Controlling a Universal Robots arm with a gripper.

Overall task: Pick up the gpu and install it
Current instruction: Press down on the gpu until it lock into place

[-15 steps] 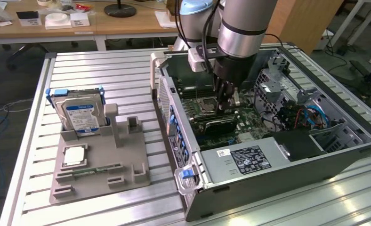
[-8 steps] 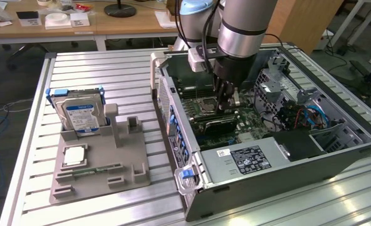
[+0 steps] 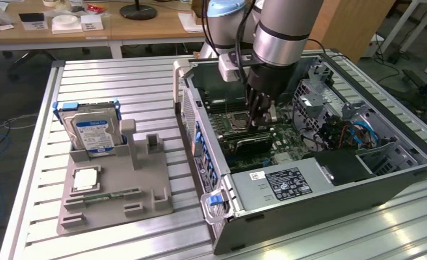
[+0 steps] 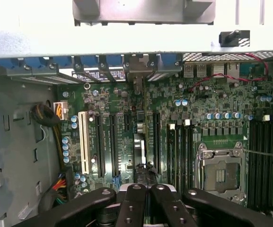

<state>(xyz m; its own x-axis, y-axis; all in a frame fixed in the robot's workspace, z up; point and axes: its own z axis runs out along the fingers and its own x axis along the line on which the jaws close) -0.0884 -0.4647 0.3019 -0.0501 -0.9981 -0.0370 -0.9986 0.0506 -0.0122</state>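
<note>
The gpu point(image 3: 254, 142) stands on edge in a slot of the motherboard point(image 3: 289, 143) inside the open computer case point(image 3: 322, 203). In the wrist view the gpu point(image 4: 140, 151) shows as a thin dark edge between the black slots, with its silver bracket point(image 4: 137, 75) at the case's rear wall. My gripper point(image 3: 259, 123) reaches straight down into the case, directly over the card. The gripper point(image 4: 146, 187) is shut, its two black fingers point(image 4: 132, 203) pressed together with nothing visible between them. Whether the fingertips touch the card's top edge I cannot tell.
A grey fixture point(image 3: 112, 184) on the slatted table holds a silver hard drive point(image 3: 94, 132) upright and a narrow green memory stick point(image 3: 112, 195). Inside the case are the CPU socket point(image 4: 219, 175), a labelled power supply point(image 3: 286, 181) and drive cages with blue cables point(image 3: 354, 132).
</note>
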